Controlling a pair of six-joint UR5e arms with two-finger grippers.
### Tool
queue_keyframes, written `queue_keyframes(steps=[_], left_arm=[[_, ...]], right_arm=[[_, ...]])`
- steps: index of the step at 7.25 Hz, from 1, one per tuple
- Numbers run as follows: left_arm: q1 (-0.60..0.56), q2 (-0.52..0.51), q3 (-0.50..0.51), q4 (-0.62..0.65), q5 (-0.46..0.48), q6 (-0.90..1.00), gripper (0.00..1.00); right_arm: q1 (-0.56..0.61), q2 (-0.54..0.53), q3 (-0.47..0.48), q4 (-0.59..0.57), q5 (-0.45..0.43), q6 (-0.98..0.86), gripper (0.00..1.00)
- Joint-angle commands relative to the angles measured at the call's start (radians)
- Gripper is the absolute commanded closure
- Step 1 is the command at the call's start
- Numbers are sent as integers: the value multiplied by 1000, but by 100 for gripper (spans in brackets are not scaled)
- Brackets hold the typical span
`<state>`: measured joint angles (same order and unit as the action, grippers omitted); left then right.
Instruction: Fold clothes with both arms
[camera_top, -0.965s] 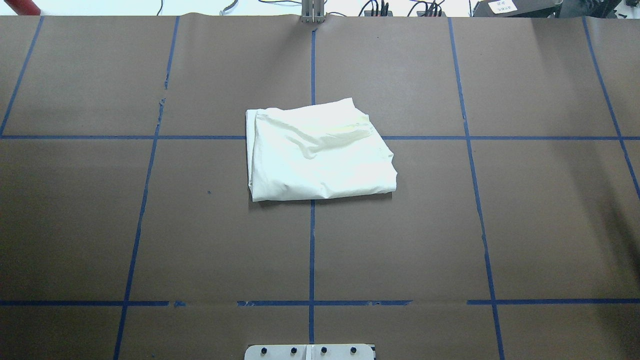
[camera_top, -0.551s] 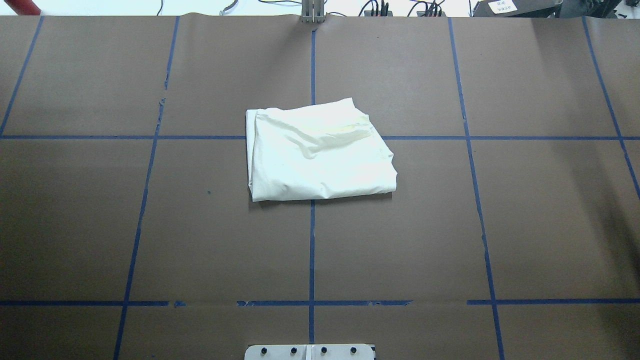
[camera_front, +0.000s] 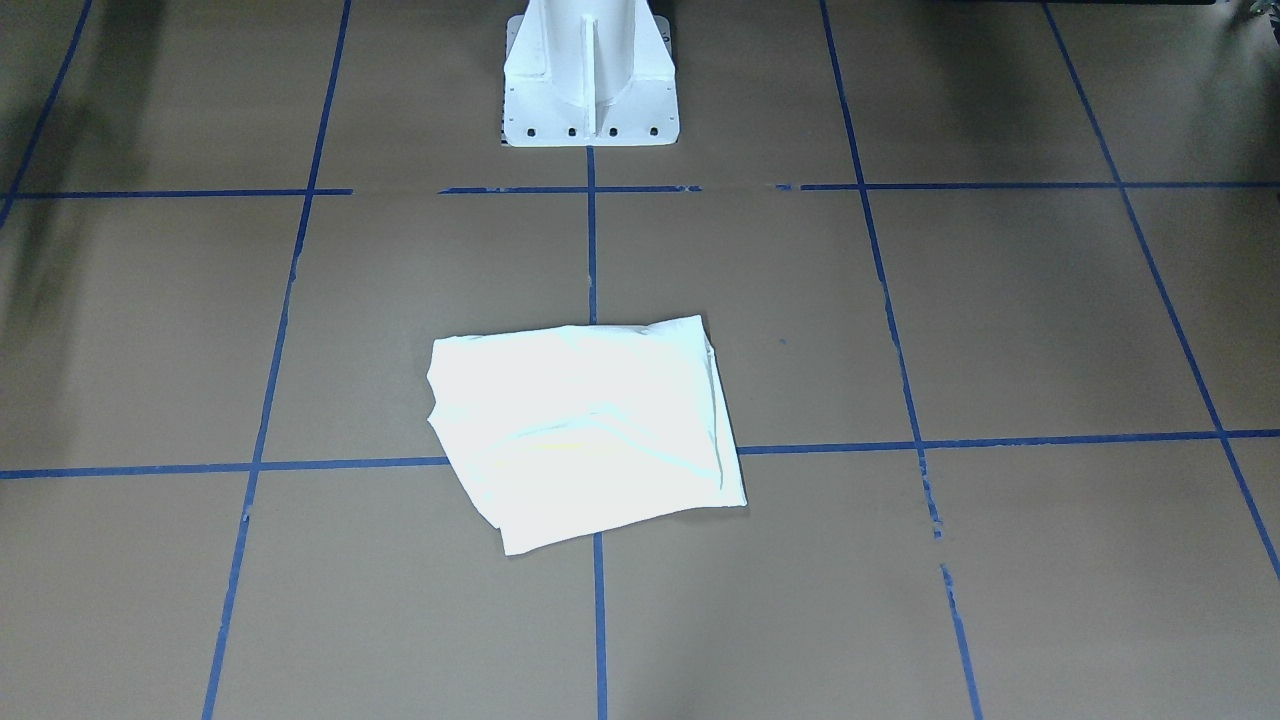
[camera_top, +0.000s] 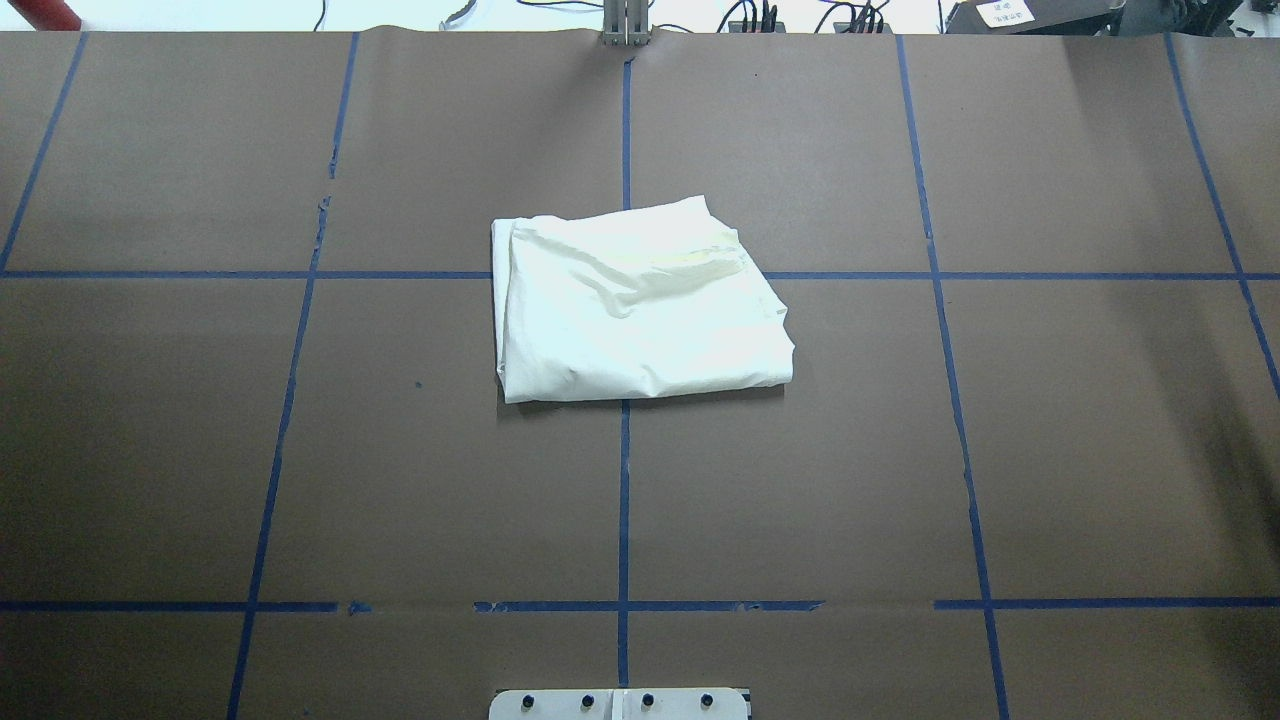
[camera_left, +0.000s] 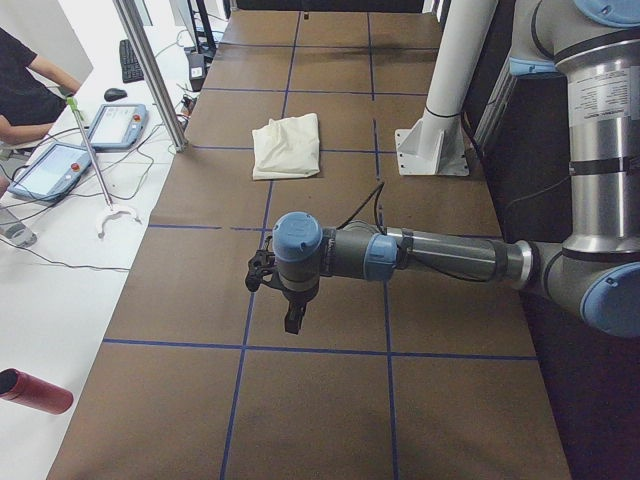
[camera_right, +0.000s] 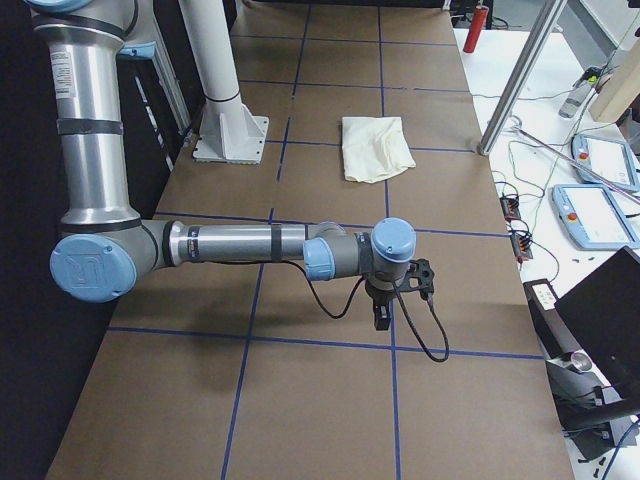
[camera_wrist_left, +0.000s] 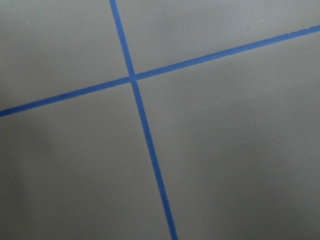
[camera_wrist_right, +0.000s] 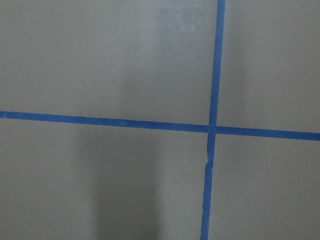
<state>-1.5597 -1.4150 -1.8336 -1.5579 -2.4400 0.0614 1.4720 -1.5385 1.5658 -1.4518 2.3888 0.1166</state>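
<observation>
Fingers: left fingers (camera_left: 292, 322) and right fingers (camera_right: 381, 318) point down over the bare counter (camera_top: 900, 450); whether spread or clenched cannot be told. Left arm (camera_left: 440, 255), right arm (camera_right: 240, 242): forearms level, near opposite counter ends. T-shirt (camera_top: 635, 300): folded, mid-counter, well apart from both.

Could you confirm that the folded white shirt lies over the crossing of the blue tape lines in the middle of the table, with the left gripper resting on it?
Not quite: the left gripper is not on the shirt. The exterior left view shows it well apart from it, over bare table. The shirt does lie folded over the crossing of the blue tape lines.
</observation>
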Motion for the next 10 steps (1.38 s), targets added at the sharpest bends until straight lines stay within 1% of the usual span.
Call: queue_keyframes(steps=[1, 2, 4, 7, 10], left_arm=[[-10, 7, -12, -4, -10, -121, 0], [-8, 2, -12, -5, -1, -120, 0], [-8, -5, -13, -4, 141, -120, 0], [-8, -7, -13, -4, 180, -117, 0], [-5, -9, -15, -2, 171, -121, 0]], right_arm=[[-1, -2, -21, 1, 0, -2, 0], [-2, 0, -42, 8, -5, -2, 0], [-2, 5, -70, 10, -4, -2, 0], [-2, 5, -70, 11, -2, -2, 0], [-2, 11, -59, 13, -3, -3, 0]])
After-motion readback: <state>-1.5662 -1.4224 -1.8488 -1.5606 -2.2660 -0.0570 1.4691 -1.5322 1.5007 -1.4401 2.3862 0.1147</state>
